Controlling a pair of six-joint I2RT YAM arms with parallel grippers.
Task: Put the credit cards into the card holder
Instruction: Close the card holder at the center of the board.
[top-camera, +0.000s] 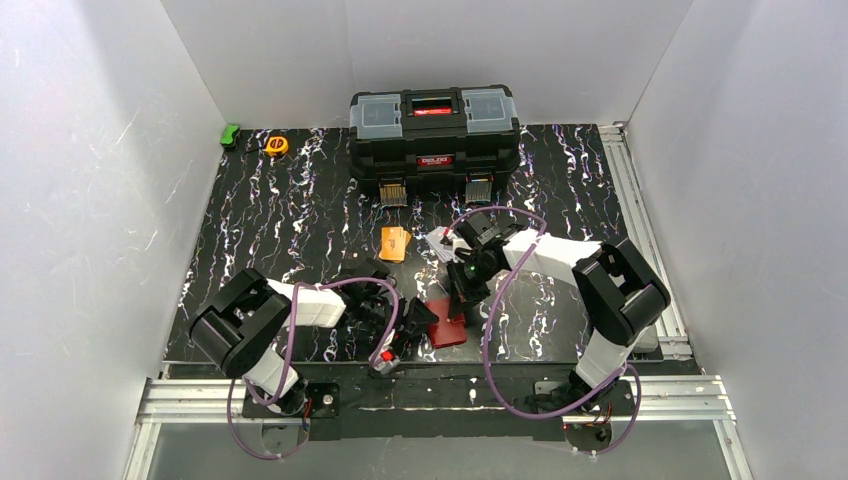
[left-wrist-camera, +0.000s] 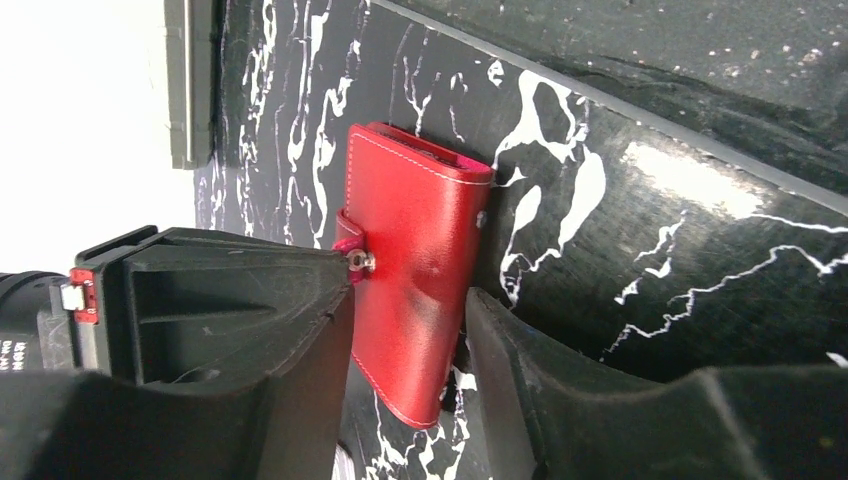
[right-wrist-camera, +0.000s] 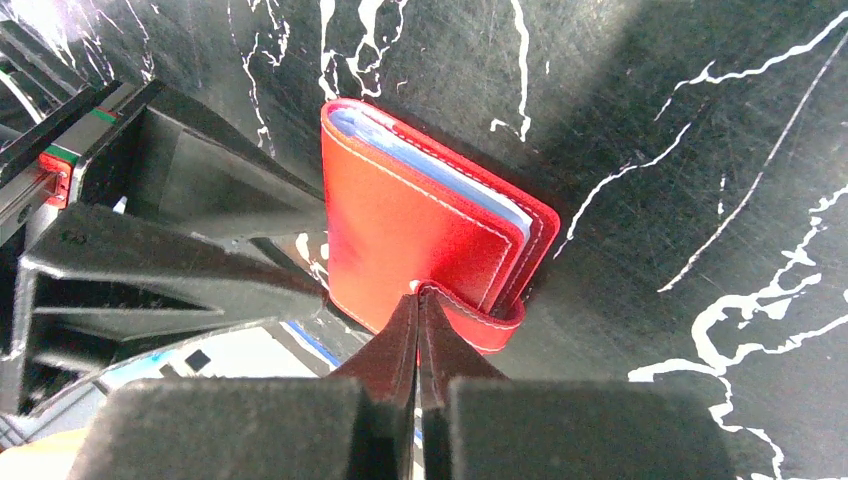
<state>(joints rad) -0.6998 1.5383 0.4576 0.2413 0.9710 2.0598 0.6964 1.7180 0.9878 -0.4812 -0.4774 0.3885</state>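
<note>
Red card holder (right-wrist-camera: 420, 215) lies at the counter's (right-wrist-camera: 700, 120) near edge. The left end effector (left-wrist-camera: 408, 280) is apart around it, and the right end effector (right-wrist-camera: 418, 297) is closed together at its tab.

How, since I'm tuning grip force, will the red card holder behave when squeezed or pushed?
The card holder looks like stitched leather with a shallow dent in its cover, so it is probably semi-stiff. Its sheen suggests it could slip under a light grip. Thin and flat, it should slide rather than roll; the snap tab likely flexes.

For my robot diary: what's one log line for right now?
card holder: closed | left gripper: astride it, grip unclear | right gripper: shut, tips at snap tab | credit cards: loose on table
</note>
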